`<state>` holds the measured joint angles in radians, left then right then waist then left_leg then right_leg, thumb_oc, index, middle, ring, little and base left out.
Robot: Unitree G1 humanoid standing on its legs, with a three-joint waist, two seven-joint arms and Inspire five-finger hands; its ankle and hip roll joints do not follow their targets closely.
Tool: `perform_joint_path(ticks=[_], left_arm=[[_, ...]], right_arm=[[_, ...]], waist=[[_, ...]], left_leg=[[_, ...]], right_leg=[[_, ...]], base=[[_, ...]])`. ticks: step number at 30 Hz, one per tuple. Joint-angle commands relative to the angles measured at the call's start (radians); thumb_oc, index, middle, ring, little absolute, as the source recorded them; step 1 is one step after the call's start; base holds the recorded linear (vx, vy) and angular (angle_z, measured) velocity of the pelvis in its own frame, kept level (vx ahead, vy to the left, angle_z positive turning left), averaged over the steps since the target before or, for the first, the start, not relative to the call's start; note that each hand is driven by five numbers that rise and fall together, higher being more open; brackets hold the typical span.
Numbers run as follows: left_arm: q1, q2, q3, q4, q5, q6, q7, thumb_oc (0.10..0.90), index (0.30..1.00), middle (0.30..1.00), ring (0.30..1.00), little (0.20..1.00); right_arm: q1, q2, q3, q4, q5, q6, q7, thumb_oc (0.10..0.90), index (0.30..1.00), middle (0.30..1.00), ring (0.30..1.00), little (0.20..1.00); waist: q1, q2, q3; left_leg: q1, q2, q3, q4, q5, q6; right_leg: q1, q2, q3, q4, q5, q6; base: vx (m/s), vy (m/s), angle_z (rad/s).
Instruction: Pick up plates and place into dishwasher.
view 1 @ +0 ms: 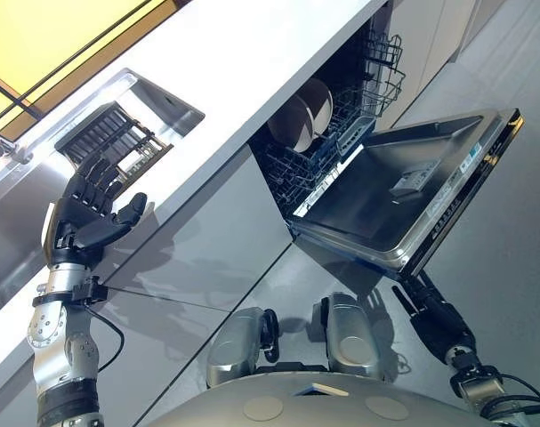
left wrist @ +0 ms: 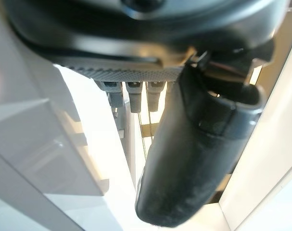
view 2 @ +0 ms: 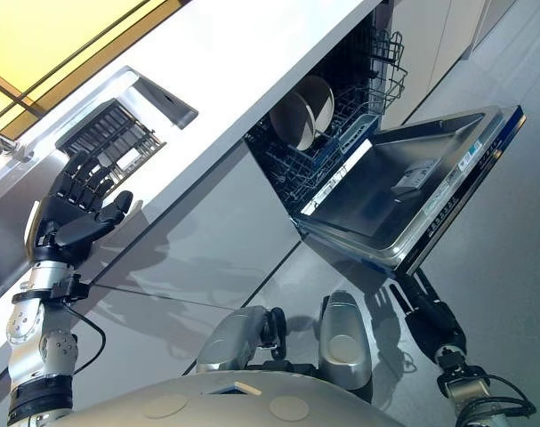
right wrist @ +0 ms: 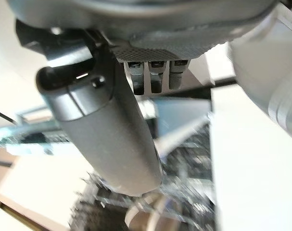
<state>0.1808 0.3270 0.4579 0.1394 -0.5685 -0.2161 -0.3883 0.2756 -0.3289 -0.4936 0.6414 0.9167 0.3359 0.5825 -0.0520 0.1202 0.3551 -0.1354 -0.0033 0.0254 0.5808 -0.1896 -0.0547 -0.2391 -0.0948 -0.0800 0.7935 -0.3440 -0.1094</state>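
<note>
While plates [view 1: 303,114] stand racked: step: closing the dishwasher door.
Left hand [view 1: 90,213]: fingers spread, empty, above counter [view 1: 243,80].
Right hand [right wrist: 112,130]: fingers straight, empty.
Next: push door up.

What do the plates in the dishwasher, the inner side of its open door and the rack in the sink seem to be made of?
The plates look like glazed ceramic: pale, smooth, slightly glossy, though they could be hard plastic. The inner side of the door looks like brushed stainless steel: grey, with soft reflections. The rack in the sink seems to be dark coated wire or plastic; the look leaves that open.
</note>
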Motion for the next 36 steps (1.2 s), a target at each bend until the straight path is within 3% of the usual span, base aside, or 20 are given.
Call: perform_joint_path(ticks=[1, 6, 10, 14, 17, 27, 30, 36], left_arm=[[0.083, 0.08, 0.091, 0.0, -0.009, -0.046, 0.006, 0.8, 0.9, 0.9, 0.9, 0.9], [0.09, 0.08, 0.065, -0.006, -0.001, -0.042, 0.02, 0.8, 0.9, 0.9, 0.9, 0.9], [0.084, 0.077, 0.026, 0.002, -0.007, -0.046, 0.054, 0.8, 0.9, 0.9, 0.9, 0.9], [0.08, 0.07, -0.02, 0.022, -0.026, -0.061, 0.091, 0.8, 0.9, 0.9, 0.9, 0.9], [0.069, 0.05, -0.071, 0.054, -0.036, -0.095, 0.129, 0.8, 0.9, 0.9, 0.9, 0.9], [0.051, -0.015, -0.19, 0.136, -0.068, -0.222, 0.197, 0.8, 0.9, 0.9, 0.9, 0.9], [0.045, -0.028, -0.205, 0.148, -0.077, -0.237, 0.202, 0.8, 0.9, 0.9, 0.9, 0.9], [0.039, -0.055, -0.229, 0.167, -0.097, -0.265, 0.195, 0.8, 0.9, 0.9, 0.9, 0.9]], right_arm=[[0.01, 0.0, 0.001, -0.069, -0.014, 0.026, 0.122, 0.8, 0.9, 0.9, 0.9, 0.9], [-0.007, 0.009, 0.078, -0.126, -0.021, 0.054, 0.16, 0.8, 0.9, 0.9, 0.9, 0.9], [-0.042, 0.03, 0.145, -0.203, 0.056, 0.022, 0.153, 0.8, 0.9, 0.9, 0.9, 0.9], [-0.075, 0.06, 0.191, -0.303, 0.121, -0.07, 0.126, 0.8, 0.9, 0.9, 0.9, 0.9], [-0.099, 0.103, 0.232, -0.399, 0.113, -0.181, 0.104, 0.8, 0.9, 0.9, 0.9, 0.9], [-0.15, 0.145, 0.321, -0.641, -0.047, -0.4, 0.078, 0.8, 0.9, 0.9, 0.9, 0.9], [-0.166, 0.143, 0.338, -0.688, -0.075, -0.405, 0.083, 0.8, 0.9, 0.9, 0.9, 0.9], [-0.191, 0.147, 0.386, -0.756, -0.133, -0.344, 0.109, 0.8, 0.9, 0.9, 0.9, 0.9]], waist=[[0.028, -0.02, -0.069], [0.042, -0.014, -0.088], [0.05, -0.002, -0.106], [0.051, 0.014, -0.122], [0.048, 0.032, -0.138], [0.033, 0.096, -0.151], [0.031, 0.107, -0.15], [0.032, 0.128, -0.146]], left_leg=[[-0.146, -0.023, 0.034, -0.026, 0.117, 0.082], [-0.125, -0.044, 0.033, -0.05, 0.1, 0.087], [-0.099, -0.065, 0.031, -0.077, 0.093, 0.092], [-0.077, -0.084, 0.035, -0.1, 0.084, 0.099], [-0.057, -0.102, 0.041, -0.132, 0.082, 0.104], [-0.03, -0.147, 0.055, -0.2, 0.088, 0.12], [-0.032, -0.153, 0.061, -0.204, 0.087, 0.123], [-0.031, -0.165, 0.069, -0.208, 0.082, 0.129]], right_leg=[[-0.017, 0.014, -0.037, -0.054, 0.098, 0.034], [-0.01, -0.005, -0.043, -0.073, 0.108, 0.045], [-0.009, -0.02, -0.046, -0.086, 0.112, 0.055], [-0.011, -0.039, -0.046, -0.097, 0.116, 0.067], [-0.017, -0.049, -0.039, -0.113, 0.119, 0.076], [-0.066, -0.079, -0.013, -0.128, 0.12, 0.093], [-0.08, -0.082, -0.006, -0.128, 0.12, 0.095], [-0.098, -0.086, 0.009, -0.13, 0.123, 0.096]], base=[[0.04, 0.124, 0.03], [0.03, 0.145, 0.03], [0.02, 0.181, -0.02], [0.02, 0.192, -0.14], [0.01, 0.219, -0.1], [-0.04, 0.187, -0.02], [-0.04, 0.126, 0.01], [-0.02, 0.104, 0.14]])
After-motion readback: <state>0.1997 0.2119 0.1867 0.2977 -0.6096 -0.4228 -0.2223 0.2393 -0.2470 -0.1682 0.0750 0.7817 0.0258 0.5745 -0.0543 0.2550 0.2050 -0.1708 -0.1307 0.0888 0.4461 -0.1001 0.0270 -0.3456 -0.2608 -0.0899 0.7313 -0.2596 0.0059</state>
